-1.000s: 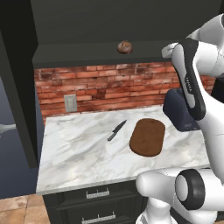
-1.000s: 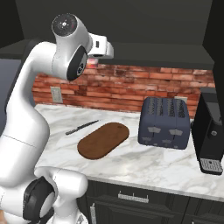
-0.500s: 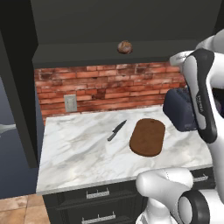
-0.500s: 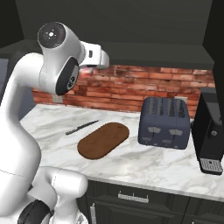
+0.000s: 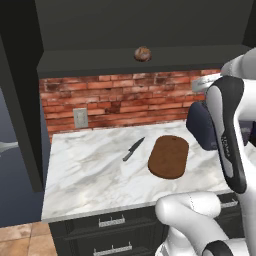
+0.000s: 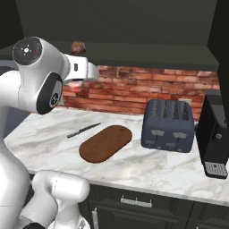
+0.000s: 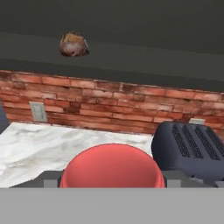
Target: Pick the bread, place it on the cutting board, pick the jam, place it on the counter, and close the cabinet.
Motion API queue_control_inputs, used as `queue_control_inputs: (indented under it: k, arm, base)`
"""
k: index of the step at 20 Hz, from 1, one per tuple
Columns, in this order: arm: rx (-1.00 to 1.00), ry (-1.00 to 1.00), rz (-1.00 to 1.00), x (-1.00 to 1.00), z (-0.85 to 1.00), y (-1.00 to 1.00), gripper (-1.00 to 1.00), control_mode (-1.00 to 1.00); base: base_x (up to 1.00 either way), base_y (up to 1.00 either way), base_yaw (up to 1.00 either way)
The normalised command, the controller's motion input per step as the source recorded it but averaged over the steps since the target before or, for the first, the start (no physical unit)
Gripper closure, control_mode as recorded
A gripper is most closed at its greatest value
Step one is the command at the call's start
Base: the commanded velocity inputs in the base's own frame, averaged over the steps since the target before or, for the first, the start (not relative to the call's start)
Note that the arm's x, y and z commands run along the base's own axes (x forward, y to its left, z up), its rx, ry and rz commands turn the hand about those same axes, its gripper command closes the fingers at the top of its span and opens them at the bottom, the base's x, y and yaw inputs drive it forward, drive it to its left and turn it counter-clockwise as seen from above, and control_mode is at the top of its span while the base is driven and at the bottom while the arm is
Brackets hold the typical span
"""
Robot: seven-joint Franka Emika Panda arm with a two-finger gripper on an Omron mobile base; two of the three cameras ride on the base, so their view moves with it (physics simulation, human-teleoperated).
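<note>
Red jam point(image 7: 113, 166) (gripped) above counter point(image 5: 90, 175)

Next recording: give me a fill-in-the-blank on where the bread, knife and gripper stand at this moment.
1. The bread sits inside the ___.
2. In the left base view, the knife lies on the counter to the ___ of the cutting board.
3. In the hand view, the gripper is closed on a ___ jar.

Missing words: cabinet; left; red.
</note>
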Motion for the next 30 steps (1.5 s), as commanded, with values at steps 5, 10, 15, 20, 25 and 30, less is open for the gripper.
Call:
queue_control_inputs:
  k: [5,10,15,20,25,30]
  arm:
    - [-0.02,0.0,0.0,-0.17,-0.22,0.5,1.0,-1.0]
    - [0.0,0.0,0.0,-0.06,-0.12,0.44,1.0,-1.0]
    - [0.0,0.0,0.0,-0.03,-0.06,0.4,1.0,-1.0]
    - [0.0,0.0,0.0,-0.13,-0.07,0.34,1.0,-1.0]
    - [0.03,0.0,-0.01,-0.2,-0.1,0.33,1.0,-1.0]
    - [0.07,0.0,-0.02,-0.18,-0.14,0.24,1.0,-1.0]
  base:
    - [0.0,0.0,0.0]
    - [0.0,0.0,0.0]
    - [0.0,0.0,0.0]
    - [0.0,0.0,0.0]
    - [0.0,0.0,0.0]
    - [0.0,0.0,0.0]
